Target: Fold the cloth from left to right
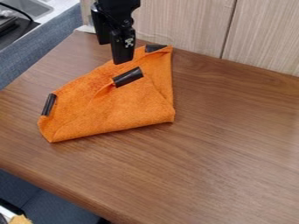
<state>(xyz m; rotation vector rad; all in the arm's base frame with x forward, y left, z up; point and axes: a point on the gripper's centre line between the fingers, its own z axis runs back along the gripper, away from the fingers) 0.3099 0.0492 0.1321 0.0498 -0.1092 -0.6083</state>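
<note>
The black gripper (118, 50) hangs at the upper left of the camera view, above the back part of the orange cloth (123, 105). The cloth lies on the table, partly folded over itself, with a straight folded edge along its front. Black tape wraps its left corner (49, 104) and its back right corner (154, 47). Another taped corner (128, 77) rests on top of the cloth near its middle, just below and to the right of the gripper. The cloth's underside is hidden.
The brown wooden table (227, 144) extends right and forward of the cloth. Pale wood panels (262, 35) stand along its back edge. A blue-grey surface (46, 48) and a sink (28, 8) lie beyond the left edge.
</note>
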